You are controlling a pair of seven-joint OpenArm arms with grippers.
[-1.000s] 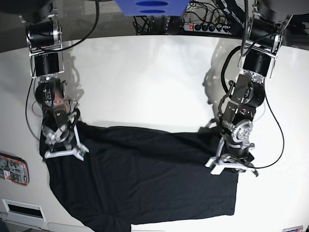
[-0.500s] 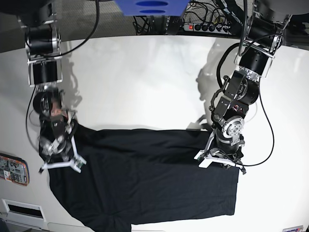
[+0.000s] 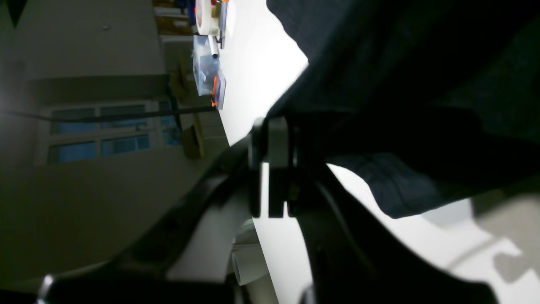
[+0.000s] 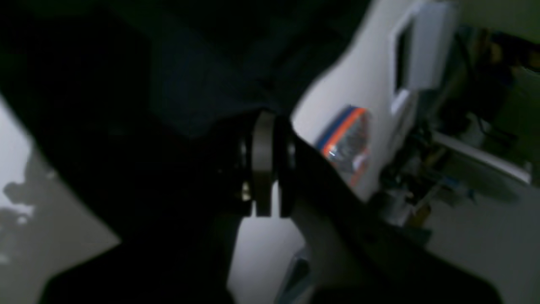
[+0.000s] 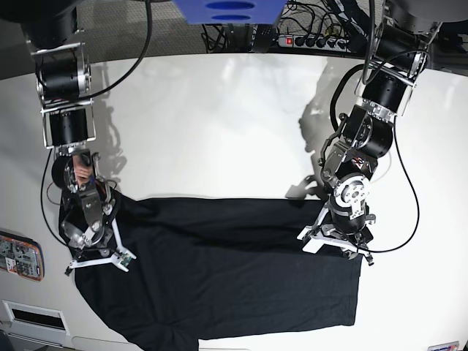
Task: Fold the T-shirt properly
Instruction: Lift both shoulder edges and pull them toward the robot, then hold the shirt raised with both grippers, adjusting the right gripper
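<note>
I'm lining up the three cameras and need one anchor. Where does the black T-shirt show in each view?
Base: the T-shirt lies across the lower half of the white table.
Left wrist: upper right, its edge held in the left gripper.
Right wrist: upper left, dark and blurred, held in the right gripper.
Shared landmark: the white table.

The T-shirt (image 5: 219, 270) lies spread on the table (image 5: 219, 124), toward its near edge; the right gripper (image 5: 99, 257) sits on the shirt's left end; the left gripper (image 5: 335, 245) on its right end; a power strip (image 5: 314, 41) lies behind the table.
</note>
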